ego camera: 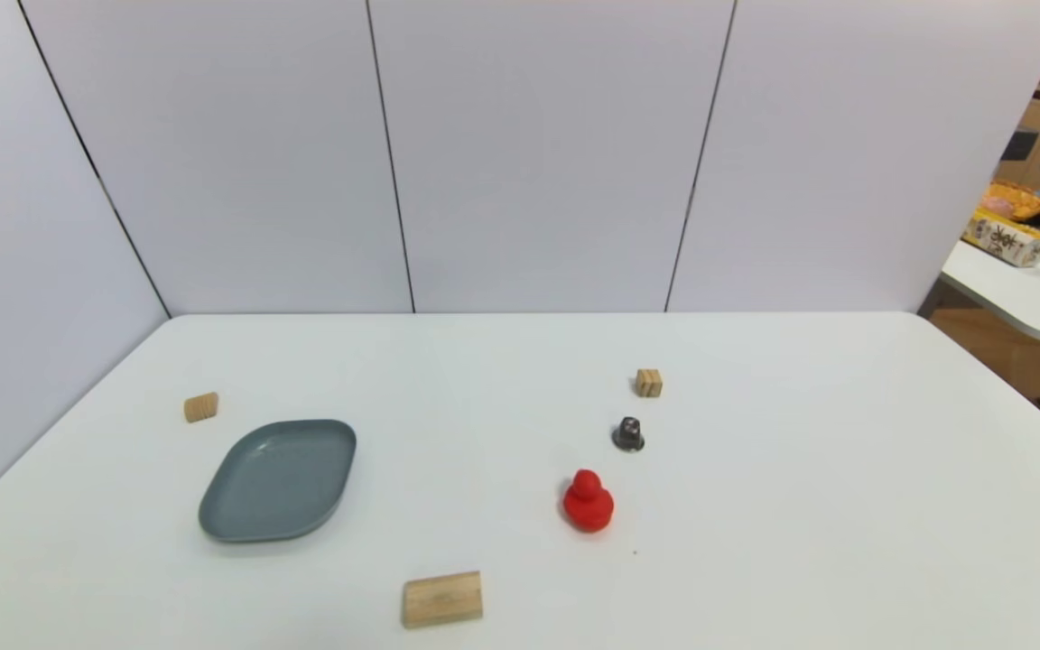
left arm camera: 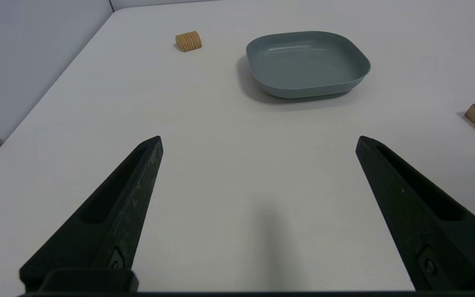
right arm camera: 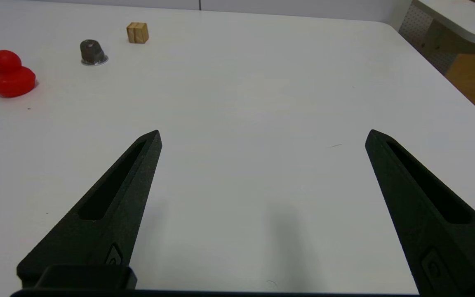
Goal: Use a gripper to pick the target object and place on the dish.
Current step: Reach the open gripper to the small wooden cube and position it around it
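Cube point(right arm camera: 137, 32): light wood, darker stripe, far ahead of my right gripper point(right arm camera: 262, 138), fingers spread wide, holding nothing.

Left pincer point(left arm camera: 259, 142) spread wide — dish point(left arm camera: 307, 64) ahead.

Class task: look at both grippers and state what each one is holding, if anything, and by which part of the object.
Nothing is held. The left gripper and right gripper both have their fingers spread wide above bare table.
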You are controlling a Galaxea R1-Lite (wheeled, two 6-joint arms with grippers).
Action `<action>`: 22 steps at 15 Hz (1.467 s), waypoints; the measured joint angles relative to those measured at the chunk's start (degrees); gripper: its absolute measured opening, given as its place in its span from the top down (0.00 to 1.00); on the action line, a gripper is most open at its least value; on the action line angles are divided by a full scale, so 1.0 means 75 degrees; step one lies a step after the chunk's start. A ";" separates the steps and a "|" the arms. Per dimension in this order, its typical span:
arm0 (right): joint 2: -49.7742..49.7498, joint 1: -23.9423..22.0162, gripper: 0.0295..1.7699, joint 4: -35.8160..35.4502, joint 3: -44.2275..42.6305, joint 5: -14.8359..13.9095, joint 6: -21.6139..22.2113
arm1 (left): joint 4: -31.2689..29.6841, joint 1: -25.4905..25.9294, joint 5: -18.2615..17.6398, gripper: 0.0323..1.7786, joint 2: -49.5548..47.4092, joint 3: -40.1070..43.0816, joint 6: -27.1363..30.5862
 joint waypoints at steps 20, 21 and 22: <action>0.0000 0.0000 0.03 0.0000 0.0000 -0.0007 0.0000 | 0.0070 0.0000 0.0205 0.05 0.0835 -0.0491 0.0270; 0.0000 0.0000 0.03 0.0003 0.0000 -0.0007 0.0000 | 0.0156 0.0000 0.0198 0.05 0.1260 -0.0881 0.0523; 0.0000 0.0000 0.03 0.0003 0.0000 -0.0003 0.0000 | 0.0276 0.0000 0.0176 0.05 0.1759 -0.1432 0.0813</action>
